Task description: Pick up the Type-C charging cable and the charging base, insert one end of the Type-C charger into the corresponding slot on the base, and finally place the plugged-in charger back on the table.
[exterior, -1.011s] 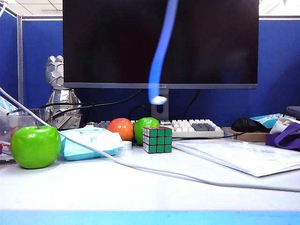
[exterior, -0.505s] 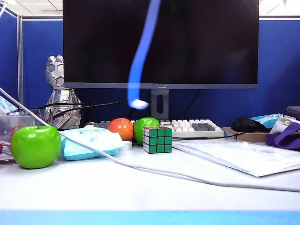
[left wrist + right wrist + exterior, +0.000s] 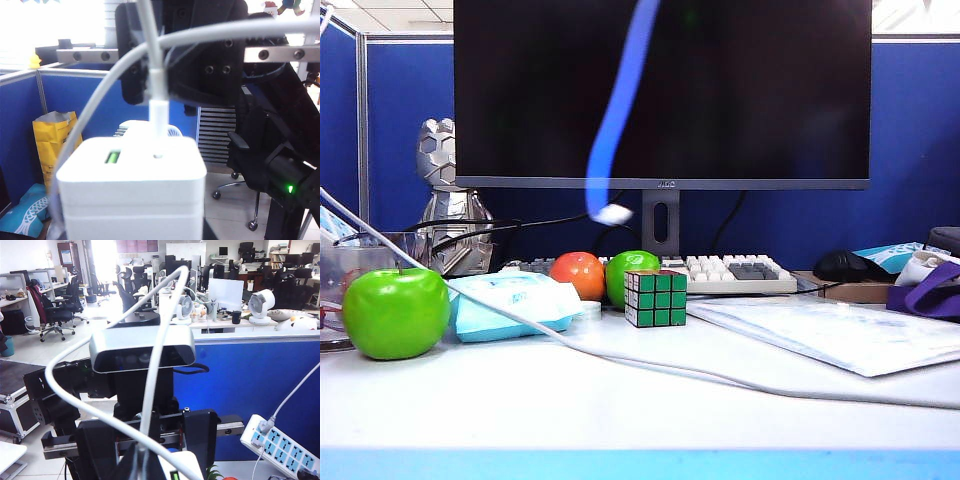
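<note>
The white charging base fills the near part of the left wrist view, its port face showing a green-lined port and the small dark slot. My left gripper is shut on the base; its fingers are hidden in its own view. My right gripper is shut on the Type-C charging cable just behind its white plug. The plug's tip stands at the slot in the port face. The cable's free end hangs blurred before the monitor, above the table. Neither gripper shows in the exterior view.
A large green apple, a tissue pack, an orange fruit, a Rubik's cube, a keyboard and a white padded envelope lie on the table. A thicker white cable runs across it.
The hanging cable end has swung to the left in front of the monitor. Nothing on the table has moved.
</note>
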